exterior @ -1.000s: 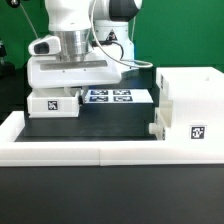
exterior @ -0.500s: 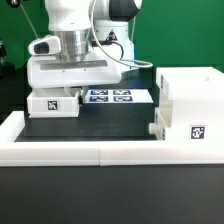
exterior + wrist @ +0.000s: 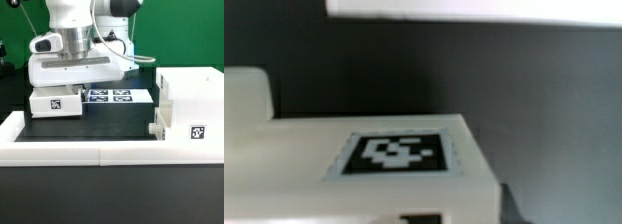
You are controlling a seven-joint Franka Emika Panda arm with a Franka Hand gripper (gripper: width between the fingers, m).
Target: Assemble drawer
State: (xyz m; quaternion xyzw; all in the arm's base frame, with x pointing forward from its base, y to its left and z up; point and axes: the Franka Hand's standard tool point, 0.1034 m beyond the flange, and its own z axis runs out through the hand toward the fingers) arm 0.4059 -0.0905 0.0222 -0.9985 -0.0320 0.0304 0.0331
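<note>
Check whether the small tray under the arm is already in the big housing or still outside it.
Outside. The tray is held just off the black mat at the exterior view's left, apart from the housing at the right.

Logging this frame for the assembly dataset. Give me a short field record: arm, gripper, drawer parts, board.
arm: over the exterior view's left side, above a small tray
gripper: closed on the small tray, holding it
small tray: white, tagged, in the gripper, just off the black table
box housing: exterior view's right, tag on its front
marker board: flat behind the tray
border wall: along the near edge
</note>
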